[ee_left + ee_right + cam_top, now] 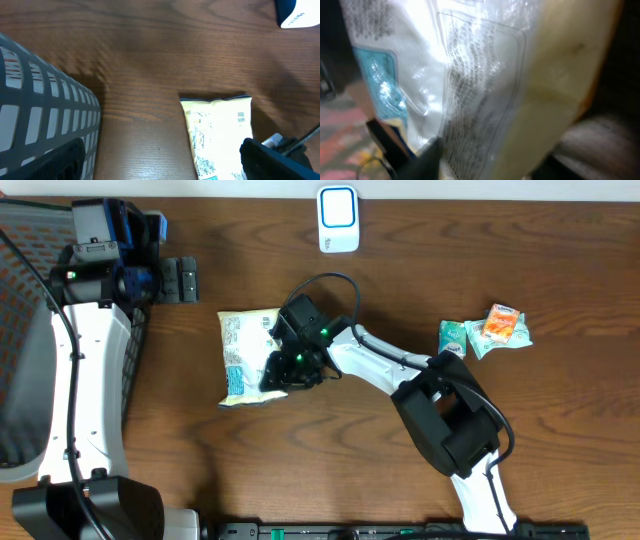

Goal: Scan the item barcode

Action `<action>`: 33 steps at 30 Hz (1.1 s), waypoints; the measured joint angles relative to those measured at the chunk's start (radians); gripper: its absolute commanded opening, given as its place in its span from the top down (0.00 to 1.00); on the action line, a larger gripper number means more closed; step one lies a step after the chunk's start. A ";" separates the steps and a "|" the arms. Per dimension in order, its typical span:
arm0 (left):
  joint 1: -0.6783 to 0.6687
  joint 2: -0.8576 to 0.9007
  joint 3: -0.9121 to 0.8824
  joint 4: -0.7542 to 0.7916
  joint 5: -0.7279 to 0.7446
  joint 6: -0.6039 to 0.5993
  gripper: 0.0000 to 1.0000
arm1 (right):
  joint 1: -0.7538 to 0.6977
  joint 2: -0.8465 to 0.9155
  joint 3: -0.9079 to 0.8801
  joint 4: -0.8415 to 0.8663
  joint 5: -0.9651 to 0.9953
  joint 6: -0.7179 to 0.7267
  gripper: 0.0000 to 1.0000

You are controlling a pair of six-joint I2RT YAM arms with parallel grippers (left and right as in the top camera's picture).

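At frame centre the right gripper point(277, 373) pinches the snack bag point(240, 345) narrowly by its slick edge, so it may slip; left gripper point(184, 280) stands wide.

Print on bag point(241, 352) — unreadable

Snack bag point(470, 90) print blurred up close; scanner point(299, 14) cut off by the corner.

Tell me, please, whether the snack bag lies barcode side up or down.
Barcode side up: on the snack bag, the left wrist view shows the barcode facing upward.
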 measured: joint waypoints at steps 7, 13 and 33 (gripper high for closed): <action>0.000 0.000 0.000 0.000 0.000 0.000 0.03 | -0.050 0.004 0.000 -0.087 -0.036 -0.131 0.99; 0.000 0.000 0.000 0.000 0.000 0.000 0.02 | -0.168 -0.034 0.029 -0.335 -0.040 -0.463 0.99; 0.000 0.000 0.000 0.000 0.000 0.000 0.02 | -0.363 -0.073 0.261 -0.434 0.069 -0.661 0.72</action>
